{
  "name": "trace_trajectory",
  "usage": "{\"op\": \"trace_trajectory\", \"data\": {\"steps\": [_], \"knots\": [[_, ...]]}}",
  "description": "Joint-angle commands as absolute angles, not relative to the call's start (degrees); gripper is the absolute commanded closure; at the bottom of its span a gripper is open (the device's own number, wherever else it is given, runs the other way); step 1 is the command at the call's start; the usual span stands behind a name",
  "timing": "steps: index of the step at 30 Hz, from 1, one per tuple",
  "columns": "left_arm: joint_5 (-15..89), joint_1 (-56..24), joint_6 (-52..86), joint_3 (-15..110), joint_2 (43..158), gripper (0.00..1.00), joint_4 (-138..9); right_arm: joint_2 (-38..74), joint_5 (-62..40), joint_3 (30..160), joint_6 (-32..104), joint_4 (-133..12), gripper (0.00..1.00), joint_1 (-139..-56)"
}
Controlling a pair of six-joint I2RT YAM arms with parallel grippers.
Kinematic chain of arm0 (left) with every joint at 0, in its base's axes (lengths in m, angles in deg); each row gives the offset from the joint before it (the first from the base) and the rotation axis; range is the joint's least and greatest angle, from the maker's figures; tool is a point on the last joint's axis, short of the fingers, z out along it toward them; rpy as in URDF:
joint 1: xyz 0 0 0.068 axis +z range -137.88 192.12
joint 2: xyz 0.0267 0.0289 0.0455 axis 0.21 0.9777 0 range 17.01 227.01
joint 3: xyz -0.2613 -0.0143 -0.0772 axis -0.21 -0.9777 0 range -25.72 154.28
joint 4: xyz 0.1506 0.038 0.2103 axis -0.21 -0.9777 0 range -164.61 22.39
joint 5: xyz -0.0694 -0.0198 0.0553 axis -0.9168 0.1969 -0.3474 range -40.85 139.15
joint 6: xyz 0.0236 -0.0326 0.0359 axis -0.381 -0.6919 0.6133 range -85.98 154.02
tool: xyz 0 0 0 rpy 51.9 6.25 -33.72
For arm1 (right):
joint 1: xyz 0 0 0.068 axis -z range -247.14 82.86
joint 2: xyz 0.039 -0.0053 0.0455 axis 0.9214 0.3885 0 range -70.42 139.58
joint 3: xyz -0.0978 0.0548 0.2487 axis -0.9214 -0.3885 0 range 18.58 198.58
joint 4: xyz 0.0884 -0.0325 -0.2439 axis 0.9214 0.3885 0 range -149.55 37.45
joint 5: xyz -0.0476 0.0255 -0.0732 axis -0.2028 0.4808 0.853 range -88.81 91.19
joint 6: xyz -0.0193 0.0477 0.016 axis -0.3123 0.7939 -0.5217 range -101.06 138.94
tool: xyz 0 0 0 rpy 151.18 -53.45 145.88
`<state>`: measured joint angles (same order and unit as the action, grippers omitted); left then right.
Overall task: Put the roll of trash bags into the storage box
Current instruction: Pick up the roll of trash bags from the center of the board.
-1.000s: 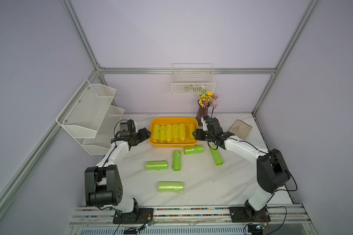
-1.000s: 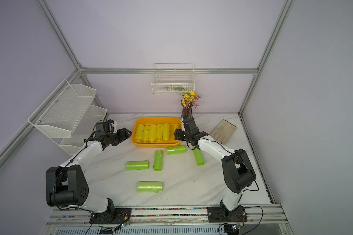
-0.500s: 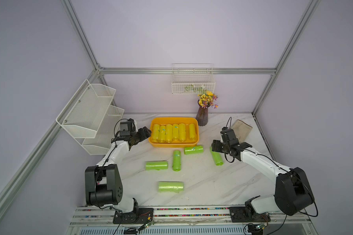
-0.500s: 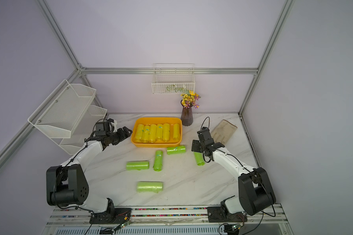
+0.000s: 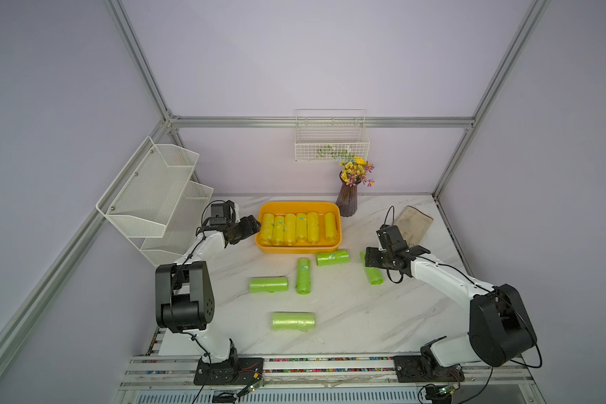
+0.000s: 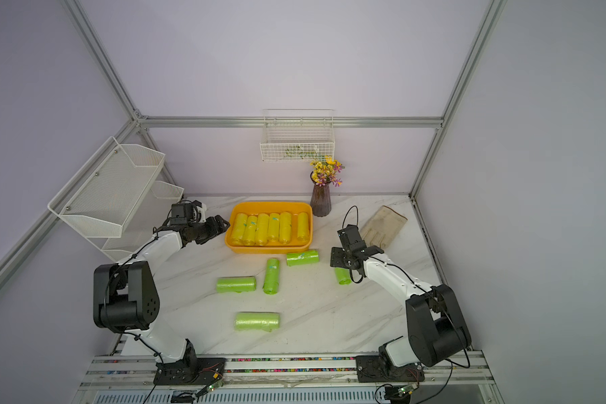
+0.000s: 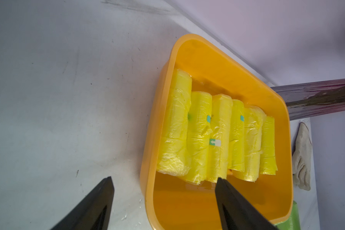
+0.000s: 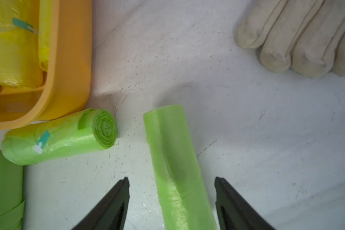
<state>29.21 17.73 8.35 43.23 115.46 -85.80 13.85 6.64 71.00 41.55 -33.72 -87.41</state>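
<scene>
Lower the open right gripper (image 8: pixel 171 178) over the green roll (image 8: pixel 173 151) between its jaws, clamp at mid-length (bringing the open left gripper (image 7: pixel 163 177) to the storage box's left rim), lift level.

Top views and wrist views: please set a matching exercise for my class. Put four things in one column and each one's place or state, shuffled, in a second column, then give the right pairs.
Things
1. storage box
2. right gripper
3. vase
4. glove

Places or states
A. open, jaws to either side of a green roll, not closed on it
B. lies flat on the table
C. holds six yellow rolls side by side
D. stands upright with flowers, by the box's far corner

Pairs: 1-C, 2-A, 3-D, 4-B
</scene>
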Motion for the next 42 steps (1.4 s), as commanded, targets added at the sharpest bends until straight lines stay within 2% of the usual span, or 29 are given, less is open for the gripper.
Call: {"op": "trace_trajectory", "data": {"steps": [1,6,10,19,20,25,28,42], "knots": [[28.39,17.70,11.01,45.57,117.46,0.24,-86.12,16.11,8.39,72.25,39.74,-30.99,0.27,-87.09],[29.22,16.81,14.35,50.03,120.95,0.26,-89.39,19.40,7.01,73.24,38.74,-30.63,0.27,-87.00],[30.72,15.88,16.43,52.65,123.02,0.33,-91.97,21.10,6.28,73.42,38.15,-30.63,0.28,-86.91],[33.64,13.07,19.96,51.93,124.17,0.41,-94.87,24.63,4.64,73.07,36.28,-30.39,0.32,-86.83],[33.66,12.78,19.88,51.45,124.13,0.41,-94.86,24.88,4.41,73.07,36.18,-30.41,0.38,-86.84],[34.56,11.77,19.87,48.82,123.06,0.46,-94.82,25.38,3.37,73.16,35.30,-30.54,0.49,-86.82],[35.11,11.73,19.37,47.71,121.82,0.47,-94.79,24.71,2.35,73.16,34.70,-30.55,0.53,-86.84],[33.61,11.34,16.44,48.01,118.56,0.46,-95.14,19.57,-4.43,78.18,32.66,-28.97,0.55,-86.30]]}}
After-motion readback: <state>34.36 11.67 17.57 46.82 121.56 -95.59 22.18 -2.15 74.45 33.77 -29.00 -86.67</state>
